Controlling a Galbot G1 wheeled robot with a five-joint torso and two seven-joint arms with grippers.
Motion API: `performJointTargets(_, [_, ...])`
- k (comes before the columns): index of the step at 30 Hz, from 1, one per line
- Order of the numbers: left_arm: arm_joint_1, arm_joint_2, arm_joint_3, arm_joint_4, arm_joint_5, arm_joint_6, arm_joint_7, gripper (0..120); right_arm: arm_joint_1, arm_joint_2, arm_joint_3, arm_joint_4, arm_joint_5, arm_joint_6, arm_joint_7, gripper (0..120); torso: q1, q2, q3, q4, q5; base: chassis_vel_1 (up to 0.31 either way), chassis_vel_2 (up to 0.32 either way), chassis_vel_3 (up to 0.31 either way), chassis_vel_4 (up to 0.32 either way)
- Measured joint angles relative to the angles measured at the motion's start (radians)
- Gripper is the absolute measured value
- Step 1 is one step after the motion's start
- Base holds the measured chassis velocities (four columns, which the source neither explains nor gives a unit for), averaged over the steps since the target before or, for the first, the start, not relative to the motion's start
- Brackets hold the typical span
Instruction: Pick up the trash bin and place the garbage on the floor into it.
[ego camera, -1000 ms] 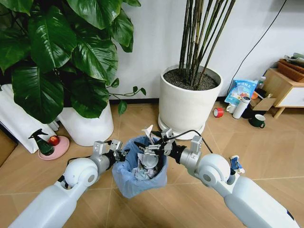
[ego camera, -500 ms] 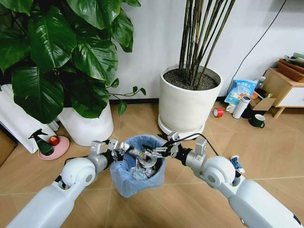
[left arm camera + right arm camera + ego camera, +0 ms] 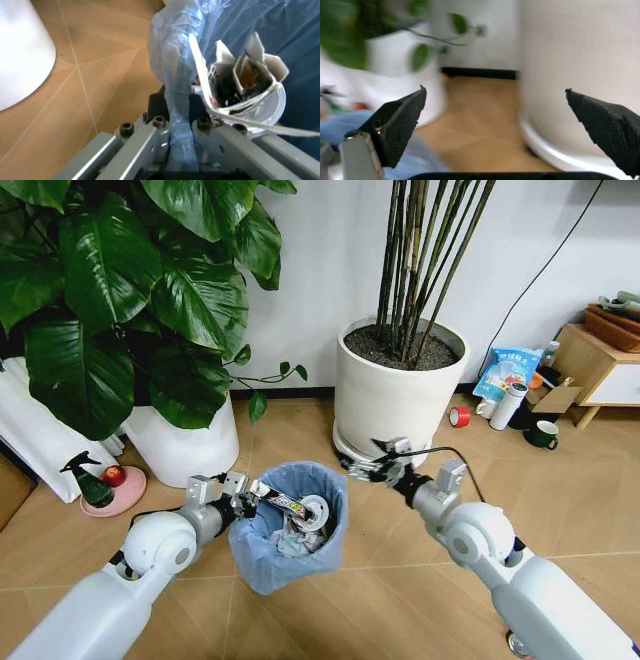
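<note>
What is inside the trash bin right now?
The trash bin, held at its rim by the left gripper, contains crumpled white paper, a white round lid and a torn wrapper. Anything beneath them is covered. The right gripper is open, beside the bin.

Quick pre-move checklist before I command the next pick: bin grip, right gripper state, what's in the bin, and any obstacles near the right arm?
1. Left gripper holding the trash bin by its rim: ok; the left wrist view shows the blue bag liner pinched between the fingers.
2. Right gripper empty and open: ok; the right wrist view shows the fingertips wide apart with nothing between them.
3. Garbage sitting inside the bin: ok; paper, wrappers and a white round lid lie within the rim.
4. Clearance to the white planter: not ok; the right gripper is close beside its base.
5. More litter on the floor: cannot tell.
</note>
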Motion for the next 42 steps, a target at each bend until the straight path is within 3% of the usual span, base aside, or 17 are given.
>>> performJointTargets(5, [0.016,0.000,-0.012,-0.008,0.001,0.000,0.000,0,-0.091,0.027,0.083,-0.003,-0.112,0.027,0.035,100,0.000,0.000,0.000,-0.0001,0.0000,0.000,0.000,0.000,0.000])
performJointTargets(12, [0.035,0.009,-0.024,-0.023,0.002,0.000,-0.002,0,-0.203,0.094,0.170,0.034,-0.146,0.008,0.004,100,0.000,0.000,0.000,-0.0002,-0.0001,0.000,0.000,0.000,0.000])
performJointTargets(23, [0.049,0.017,-0.032,-0.039,0.002,0.000,-0.001,0,-0.241,0.139,0.187,0.041,-0.164,-0.002,-0.018,100,0.000,0.000,0.000,0.0002,-0.0003,-0.025,-0.020,0.024,0.024])
performJointTargets(42, [0.049,0.009,-0.027,-0.042,0.005,-0.002,0.007,0,-0.276,0.166,0.182,0.047,-0.186,0.000,-0.025,100,0.000,0.000,0.000,-0.0001,-0.0003,-0.157,-0.155,0.158,0.144])
